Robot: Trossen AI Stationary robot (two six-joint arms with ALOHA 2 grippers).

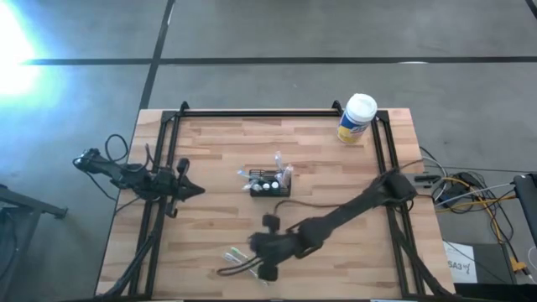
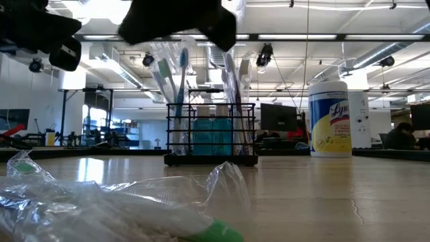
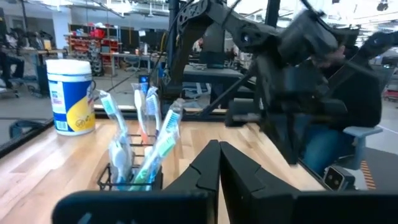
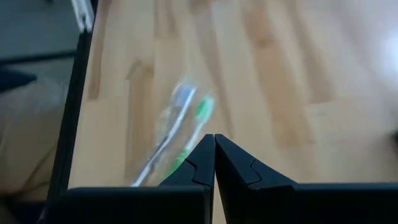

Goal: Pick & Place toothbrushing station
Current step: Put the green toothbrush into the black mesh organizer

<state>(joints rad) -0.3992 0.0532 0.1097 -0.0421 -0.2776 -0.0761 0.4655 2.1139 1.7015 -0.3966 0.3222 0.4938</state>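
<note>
Toothbrushing station (image 1: 269, 186) sitting near the middle of the wooden surface (image 1: 336, 168), upright, holding several toothbrushes (image 2: 173, 70) standing in its black mesh compartments and white-capped blue bottles (image 2: 213, 129) behind the wire. Standing free of both arms, touched by neither.

Right gripper (image 4: 214, 144) reaching across from the right side, hovering low over the front part of the surface, well in front of the station. Fingers (image 4: 245, 168) pressed together, clenched on nothing. Lying just beyond the tips: clear plastic bag (image 1: 237, 258) with packaged toothbrushes inside, one green-handled (image 4: 189, 134), resting flat near the front edge. Tips not touching the plastic.

Left gripper (image 3: 219, 152) waiting at the left side of the surface, pointing toward the station. Fingers (image 3: 199, 174) closed tip to tip, grasping nothing.

Yellow wipes canister (image 1: 357, 119) with white lid standing at the far right corner, well apart from the station.

Black frame rails (image 1: 168, 159) running along both sides and the back edge.
</note>
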